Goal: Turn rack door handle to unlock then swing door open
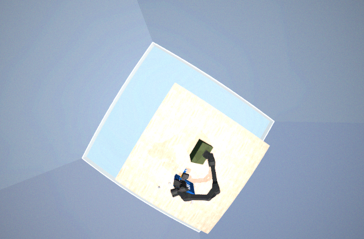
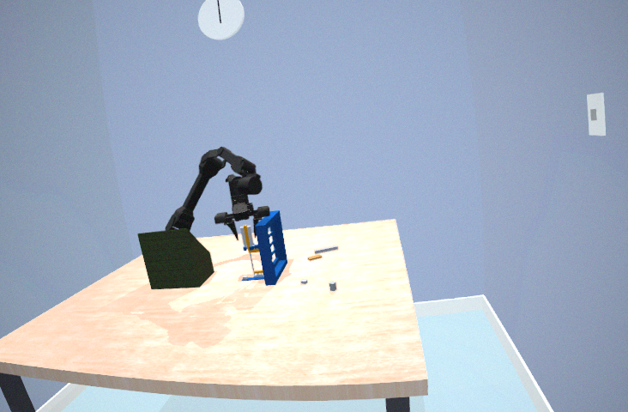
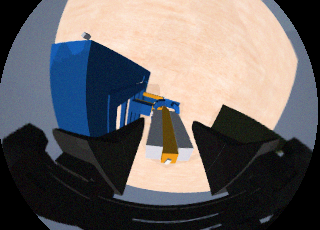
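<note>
The upright handle [image 2: 247, 237] [image 3: 170, 140], grey-white with an orange stripe, stands beside the blue slotted rack structure [image 1: 190, 187] [image 2: 268, 253] [image 3: 71, 90]. My gripper [image 2: 245, 238] [image 3: 168, 122] points down over it and is open. Its fingers stand on both sides of the handle, with a gap on each side in the wrist view. A thin rod [image 2: 250, 264] runs down below the handle to a low blue piece [image 2: 249, 278]. One finger is close to the slotted structure; contact cannot be told. The arm hides part of the rack from above, and the door's exact angle is unclear.
A dark green block [image 1: 202, 152] [image 2: 173, 259] [image 3: 237, 126] stands near the arm's base. A grey bar [image 2: 326, 249], an orange bar [image 2: 315, 257], a small grey piece [image 2: 304, 281] and a grey cylinder [image 2: 333, 286] lie beyond the rack on the wooden table [image 1: 174, 112] [image 2: 295, 340].
</note>
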Action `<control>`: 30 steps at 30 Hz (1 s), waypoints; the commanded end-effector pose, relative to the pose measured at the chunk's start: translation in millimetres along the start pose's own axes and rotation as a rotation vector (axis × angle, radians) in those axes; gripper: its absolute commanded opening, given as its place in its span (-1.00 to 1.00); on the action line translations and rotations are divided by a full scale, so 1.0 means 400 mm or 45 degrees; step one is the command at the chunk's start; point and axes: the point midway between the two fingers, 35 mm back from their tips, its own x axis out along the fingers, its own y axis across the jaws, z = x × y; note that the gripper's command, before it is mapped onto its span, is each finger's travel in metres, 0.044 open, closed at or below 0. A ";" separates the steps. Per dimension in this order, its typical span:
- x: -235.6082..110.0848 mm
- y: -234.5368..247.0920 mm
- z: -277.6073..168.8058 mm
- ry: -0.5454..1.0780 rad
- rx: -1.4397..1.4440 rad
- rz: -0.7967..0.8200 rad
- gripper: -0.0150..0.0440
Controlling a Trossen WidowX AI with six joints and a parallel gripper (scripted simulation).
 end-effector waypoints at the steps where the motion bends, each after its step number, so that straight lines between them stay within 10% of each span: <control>1: 0.005 0.007 -0.006 0.006 -0.258 0.004 0.47; 30: 0.005 0.007 -0.006 0.002 -2.087 0.008 0.47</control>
